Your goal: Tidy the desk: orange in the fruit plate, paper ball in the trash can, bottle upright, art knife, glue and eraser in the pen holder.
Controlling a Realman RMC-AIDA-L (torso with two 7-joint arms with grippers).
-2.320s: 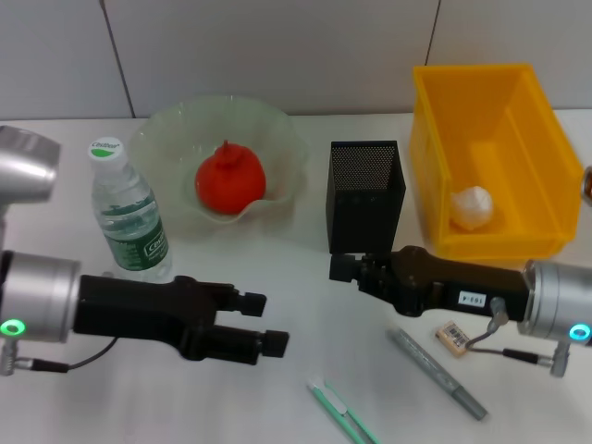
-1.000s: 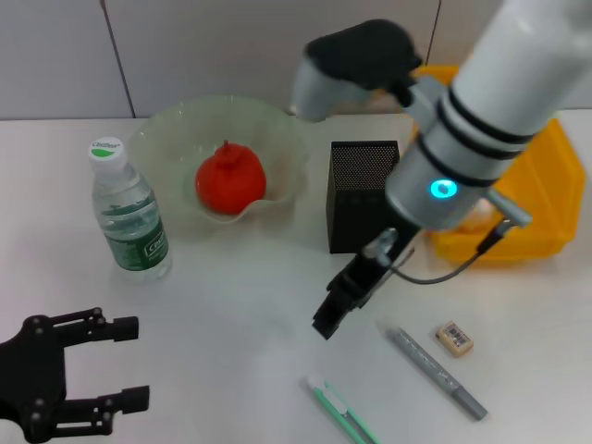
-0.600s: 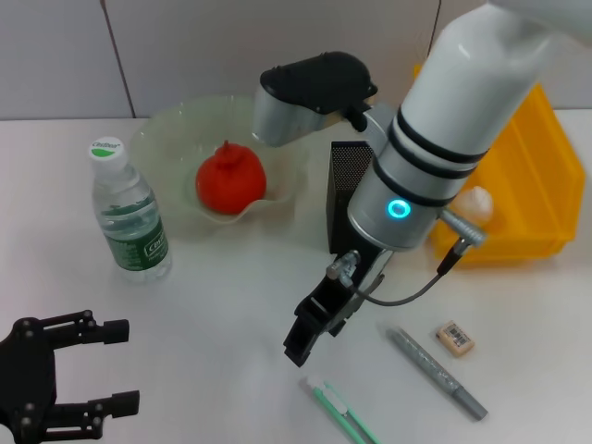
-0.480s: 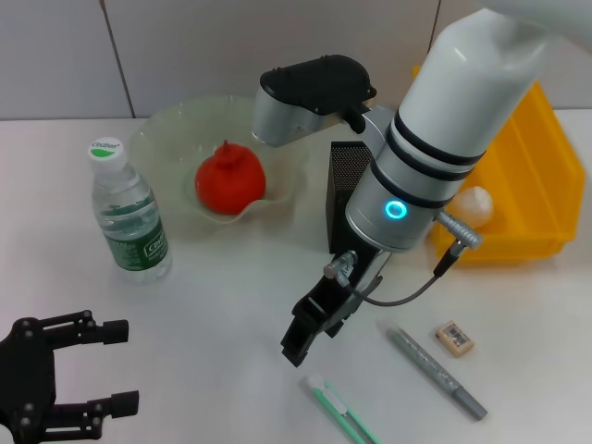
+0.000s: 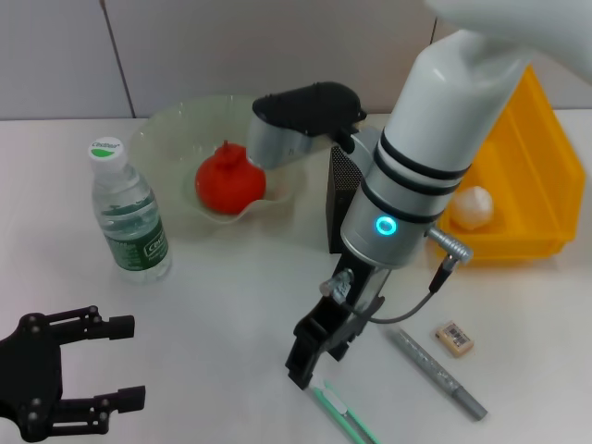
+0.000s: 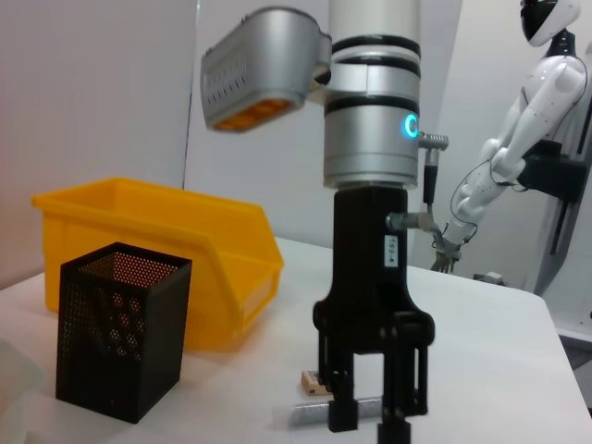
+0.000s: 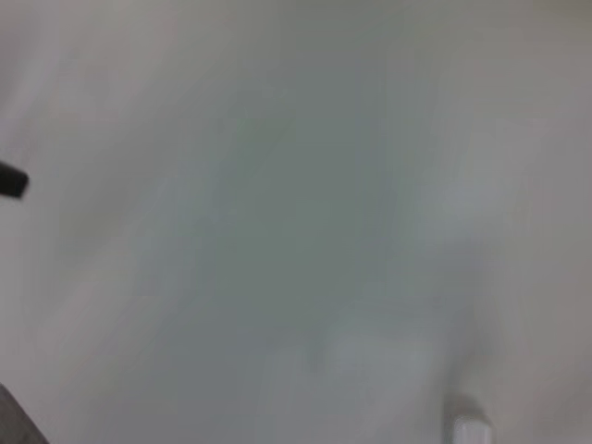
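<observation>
Green art knife [image 5: 342, 412] thin, light, stiff plastic, lies flat; prob. pinch mid-body across width. Right gripper [image 5: 302, 368] above its end, fingers apart, empty. Left gripper [image 5: 120, 361] parked, open.

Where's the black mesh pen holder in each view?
Head view: pen holder at centre, mostly hidden behind the right arm, between the fruit plate and the yellow trash can.
Left wrist view: lower left, standing in front of the trash can.
Right wrist view: not in it.
Shared landmark: the trash can.
</observation>
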